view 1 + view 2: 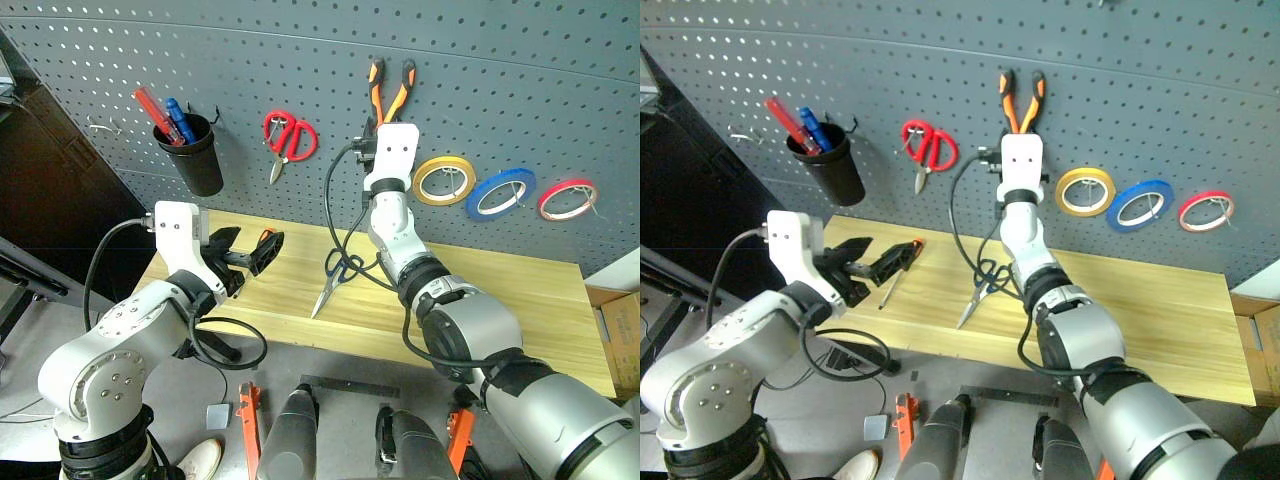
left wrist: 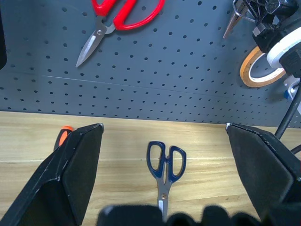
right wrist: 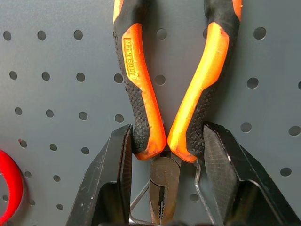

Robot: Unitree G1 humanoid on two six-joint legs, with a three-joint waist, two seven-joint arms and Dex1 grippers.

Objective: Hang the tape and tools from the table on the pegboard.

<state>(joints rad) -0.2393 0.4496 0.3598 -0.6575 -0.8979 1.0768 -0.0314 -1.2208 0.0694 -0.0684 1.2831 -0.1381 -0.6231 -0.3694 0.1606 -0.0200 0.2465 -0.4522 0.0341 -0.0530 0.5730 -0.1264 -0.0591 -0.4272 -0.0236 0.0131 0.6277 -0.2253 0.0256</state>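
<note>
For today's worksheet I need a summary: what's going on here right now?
The right gripper is shut on the pliers, holding them against the pegboard. The blue tape already hangs there. The left gripper waits open above the table, where the dark-handled scissors and screwdriver lie.

You face a grey wall panel that takes up the whole back of the scene. Off to your left stands dark brown furniture (image 1: 45,190), like a cabinet, set against the wall's edge. Below you the floor (image 1: 255,365) is plain grey, and a small pale square (image 1: 218,416) lies on it. At your far right a cardboard box (image 1: 622,340) sits low by the wall. The light is even and soft across wall and floor, with only faint shadows.
</note>
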